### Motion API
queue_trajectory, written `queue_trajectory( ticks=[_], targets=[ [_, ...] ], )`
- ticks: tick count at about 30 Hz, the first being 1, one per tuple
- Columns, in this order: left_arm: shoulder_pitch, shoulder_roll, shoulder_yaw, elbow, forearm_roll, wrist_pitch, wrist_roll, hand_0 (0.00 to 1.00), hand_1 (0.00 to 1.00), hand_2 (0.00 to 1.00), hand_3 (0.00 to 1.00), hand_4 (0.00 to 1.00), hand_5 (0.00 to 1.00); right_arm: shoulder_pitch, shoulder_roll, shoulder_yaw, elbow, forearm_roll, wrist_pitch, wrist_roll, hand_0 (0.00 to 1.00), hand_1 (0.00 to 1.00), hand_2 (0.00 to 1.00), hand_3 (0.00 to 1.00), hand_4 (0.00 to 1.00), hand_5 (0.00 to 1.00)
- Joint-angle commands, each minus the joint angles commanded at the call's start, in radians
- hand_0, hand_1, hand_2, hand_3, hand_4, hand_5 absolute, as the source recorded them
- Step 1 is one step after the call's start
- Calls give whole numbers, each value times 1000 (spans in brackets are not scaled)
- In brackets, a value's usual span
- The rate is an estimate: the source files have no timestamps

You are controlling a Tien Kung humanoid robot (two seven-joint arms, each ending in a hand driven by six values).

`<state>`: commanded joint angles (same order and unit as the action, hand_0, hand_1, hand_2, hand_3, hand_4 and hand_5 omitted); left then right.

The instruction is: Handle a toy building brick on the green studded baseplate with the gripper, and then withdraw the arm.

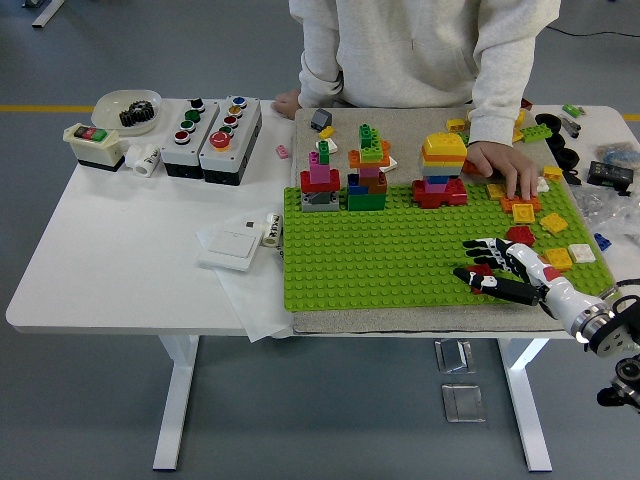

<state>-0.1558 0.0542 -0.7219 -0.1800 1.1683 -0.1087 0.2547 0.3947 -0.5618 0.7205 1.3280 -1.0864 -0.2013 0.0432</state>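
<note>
The robot's right hand (pixel 492 270), black fingers with white and red bits, sits low over the near right part of the green studded baseplate (pixel 400 255), fingers spread apart. There's a small red toy brick (pixel 484 278) right under the fingertips; can't tell if it's actually gripped. Behind it on the plate are three brick stacks: a pink-and-red one (pixel 320 180), an orange-and-green one (pixel 368 170), and a yellow-topped one (pixel 442 170). A person in a pale sweatshirt stands across the white table (pixel 130 250), one hand (pixel 500 165) resting on loose yellow bricks (pixel 523 211).
</note>
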Motion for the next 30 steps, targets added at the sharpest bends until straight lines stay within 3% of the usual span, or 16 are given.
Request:
queue_trajectory(
  ticks=[15, 30],
  targets=[
    [-1, 0, -4, 0, 1, 0, 1, 812, 674, 587, 531, 527, 499, -2, -9, 29, 5, -32, -9, -2, 868, 801, 810, 823, 911, 594],
    [-3, 0, -6, 0, 3, 0, 0, 813, 675, 587, 531, 527, 500, -56, -42, 69, 42, -137, -1, -30, 845, 778, 799, 820, 913, 595]
  ],
)
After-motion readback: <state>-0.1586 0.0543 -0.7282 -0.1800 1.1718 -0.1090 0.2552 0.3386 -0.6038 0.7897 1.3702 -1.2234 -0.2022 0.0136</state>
